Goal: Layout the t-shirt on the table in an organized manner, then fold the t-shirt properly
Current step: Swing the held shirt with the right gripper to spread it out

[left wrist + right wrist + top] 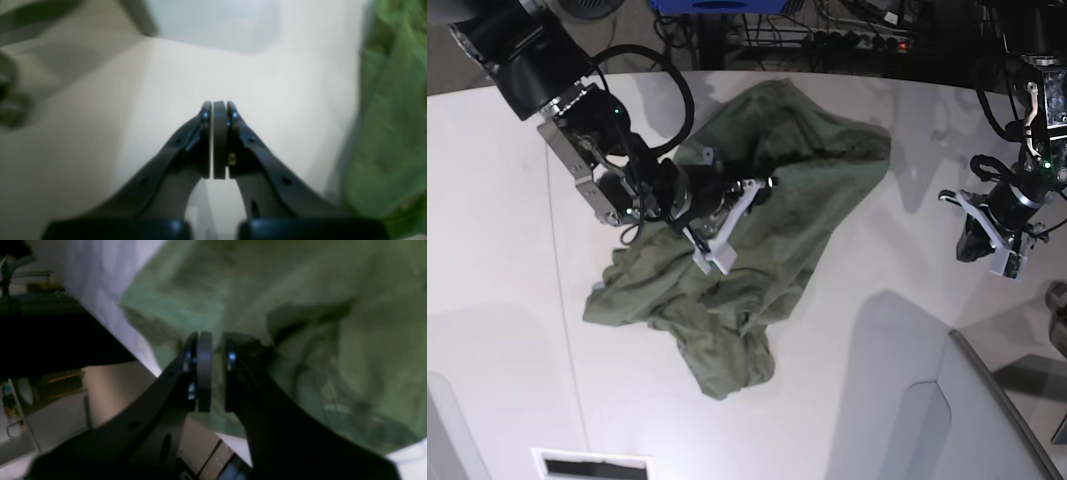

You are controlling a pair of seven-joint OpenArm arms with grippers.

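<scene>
Robotics lab, shown by a two-arm bench set-up.

A white table (507, 300) is flanked by two black robot arms, mounted at ten and two o'clock. Tangled cables (857, 30) and a power strip are seen on the dark floor at twelve o'clock, beside a blue bin (717, 5).

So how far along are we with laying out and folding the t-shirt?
Nothing looks done yet: the t-shirt lies crumpled in a heap on the table, neither spread flat nor folded. In hand: the right tool is down on the cloth, jaws nearly closed around a bunch of fabric. The left tool is shut and empty over bare table, off to the shirt's side. Left: spreading the shirt flat, then every fold.
</scene>
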